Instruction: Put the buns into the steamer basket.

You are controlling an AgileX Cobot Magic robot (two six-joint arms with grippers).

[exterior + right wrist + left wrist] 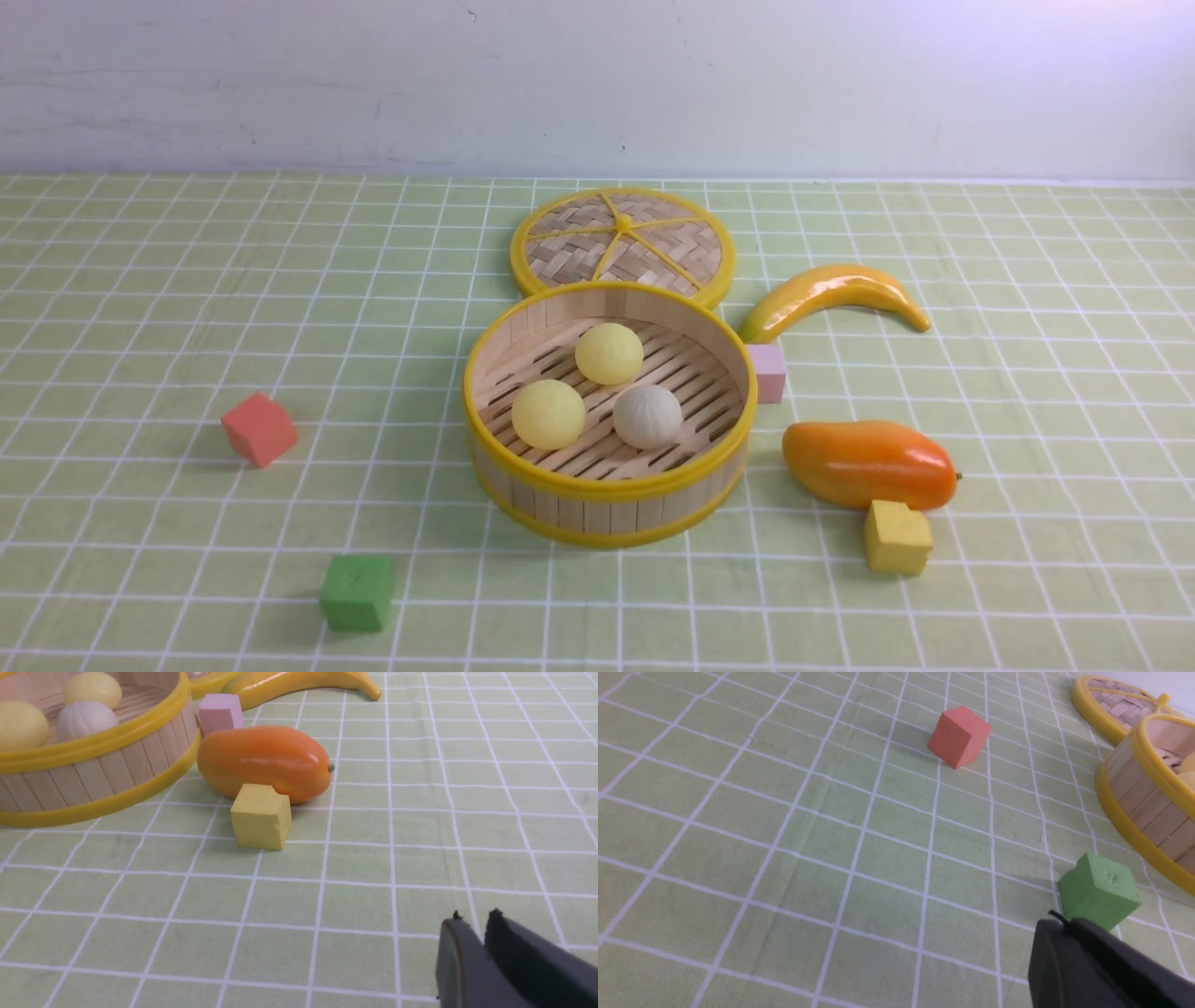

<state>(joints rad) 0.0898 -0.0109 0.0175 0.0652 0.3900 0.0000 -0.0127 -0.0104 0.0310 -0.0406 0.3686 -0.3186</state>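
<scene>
1. In the middle of the checked cloth you have the steamer basket point(609, 509), upright, its woven lid point(623, 245) lying flat just behind it.
2. Inside the basket, on the slatted floor, sit all three buns: two pale yellow buns point(609, 354) point(548, 413) and one pleated off-white bun point(647, 416). None remains on the cloth, so I judge the loading complete and nothing left to move.
3. Outside the basket you will find the mango point(866, 463), banana point(831, 294) and four foam cubes; none belongs to the task.
4. Left gripper point(1057, 921): jaws together, holding nothing, raised well above the cloth.
5. Right gripper point(472, 921): a narrow gap between the tips, nothing in it, well clear of the yellow cube point(260, 816).
6. Hidden: neither arm appears in the front view, and each wrist view cuts off most of its claw.
</scene>
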